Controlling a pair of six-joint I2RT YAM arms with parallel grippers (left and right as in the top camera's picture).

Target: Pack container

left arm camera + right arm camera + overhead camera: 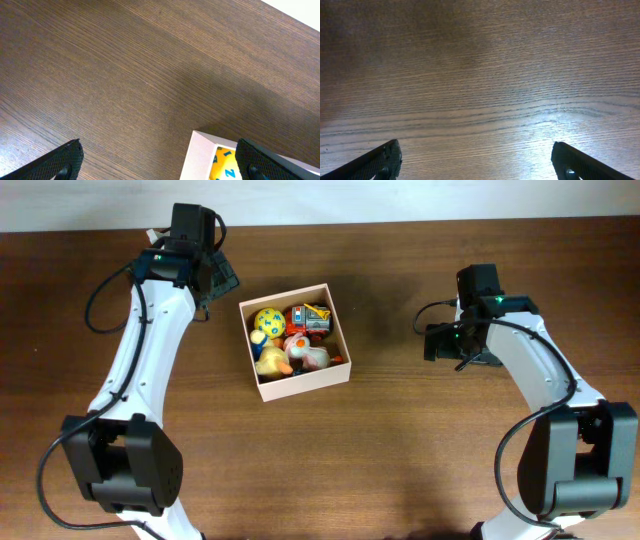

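Note:
The container (pixel 300 385), a square shallow box with white walls, sits mid-table in the overhead view. It holds several small toys: a yellow ball with blue letters (pixel 267 320), a red and yellow toy car (pixel 309 318), a yellow duck (pixel 272 361) and a pink and white toy (pixel 308 354). My left gripper (pixel 218 277) is open and empty just beyond the box's far left corner. The left wrist view shows that white corner (pixel 198 155) and the yellow ball (pixel 224 166) between the fingers (pixel 160 162). My right gripper (pixel 437 340) is open and empty over bare table to the right of the box; its fingers (pixel 476 162) frame only wood.
The brown wooden table (pixel 400 450) carries nothing else. Its far edge meets a white wall (pixel 400 200) at the top of the overhead view.

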